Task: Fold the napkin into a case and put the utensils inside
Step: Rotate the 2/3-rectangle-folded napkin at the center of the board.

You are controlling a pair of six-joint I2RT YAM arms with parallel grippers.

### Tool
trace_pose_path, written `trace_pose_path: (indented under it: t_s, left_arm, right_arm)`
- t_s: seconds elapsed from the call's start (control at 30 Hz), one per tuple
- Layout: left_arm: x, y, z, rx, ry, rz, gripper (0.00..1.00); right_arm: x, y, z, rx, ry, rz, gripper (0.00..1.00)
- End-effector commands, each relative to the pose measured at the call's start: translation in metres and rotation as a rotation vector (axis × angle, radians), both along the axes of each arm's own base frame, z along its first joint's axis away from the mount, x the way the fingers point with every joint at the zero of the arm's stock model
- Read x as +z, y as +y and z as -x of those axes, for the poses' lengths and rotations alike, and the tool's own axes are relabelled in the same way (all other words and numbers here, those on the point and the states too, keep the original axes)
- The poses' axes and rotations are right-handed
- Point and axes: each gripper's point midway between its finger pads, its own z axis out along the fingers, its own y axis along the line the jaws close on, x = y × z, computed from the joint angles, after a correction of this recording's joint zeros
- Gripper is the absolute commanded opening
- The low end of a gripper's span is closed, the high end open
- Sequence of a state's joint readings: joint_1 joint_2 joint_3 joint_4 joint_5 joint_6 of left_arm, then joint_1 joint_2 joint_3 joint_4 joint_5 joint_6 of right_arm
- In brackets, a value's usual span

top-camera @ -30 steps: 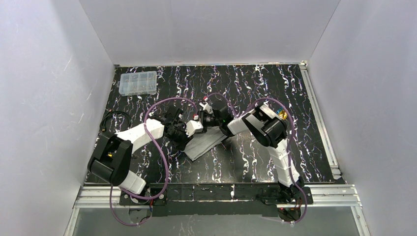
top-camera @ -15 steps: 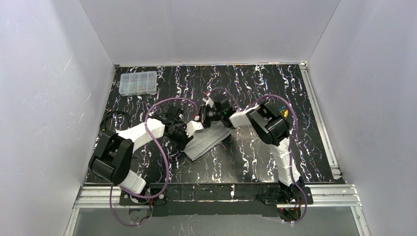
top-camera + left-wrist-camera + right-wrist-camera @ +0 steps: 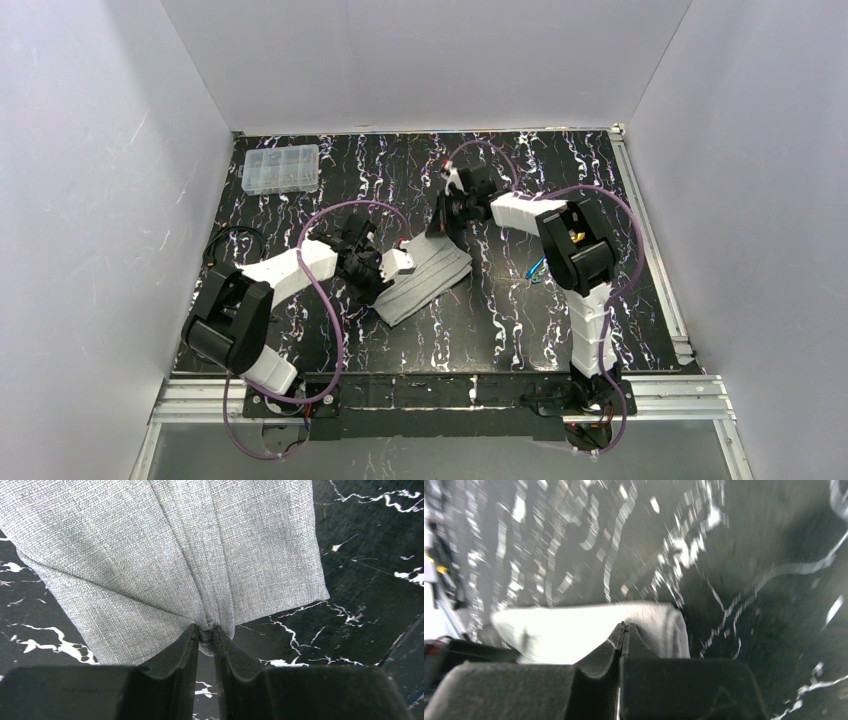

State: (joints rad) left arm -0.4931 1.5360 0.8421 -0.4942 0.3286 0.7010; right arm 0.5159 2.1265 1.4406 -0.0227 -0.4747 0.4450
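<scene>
The light-grey napkin (image 3: 428, 280) lies folded into a flat layered strip in the middle of the table. It fills about half of the left wrist view (image 3: 165, 550). My left gripper (image 3: 206, 631) is shut on a pinched fold at the cloth's near edge; in the top view it sits at the strip's left end (image 3: 397, 262). My right gripper (image 3: 439, 226) is shut and empty, hovering just past the strip's far end. The blurred right wrist view shows its jaws (image 3: 623, 628) pressed together with the napkin (image 3: 574, 630) behind them. A slim blue utensil (image 3: 536, 267) lies on the table to the right.
A clear plastic compartment box (image 3: 281, 168) stands at the back left. Purple cables (image 3: 330, 300) loop over both arms. A black cable (image 3: 228, 243) lies by the left wall. Metal rails (image 3: 650, 240) edge the table at right and front.
My right arm has swung back and to the right, away from the napkin's middle, uncovering the blue utensil. My left gripper has kept its hold in place.
</scene>
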Motion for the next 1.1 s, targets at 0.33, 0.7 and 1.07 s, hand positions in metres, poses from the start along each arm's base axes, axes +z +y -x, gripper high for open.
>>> trace_pose_path:
  t_s: [0.33,0.7,1.07]
  left_arm:
    - [-0.019,0.031,-0.027,-0.108,-0.069,-0.247,0.17]
    - [0.002,0.024,-0.073,-0.092,-0.21,-0.33,0.15]
    - [0.082,0.004,-0.085,-0.081,-0.38,-0.174,0.36]
  right_arm:
    - [-0.04,-0.084,0.043,-0.143,0.048,0.21,0.01]
    - [-0.037,-0.131,0.093,-0.281,0.075,0.272,0.01]
    - [0.002,-0.128,0.099,-0.283,0.031,0.209,0.01]
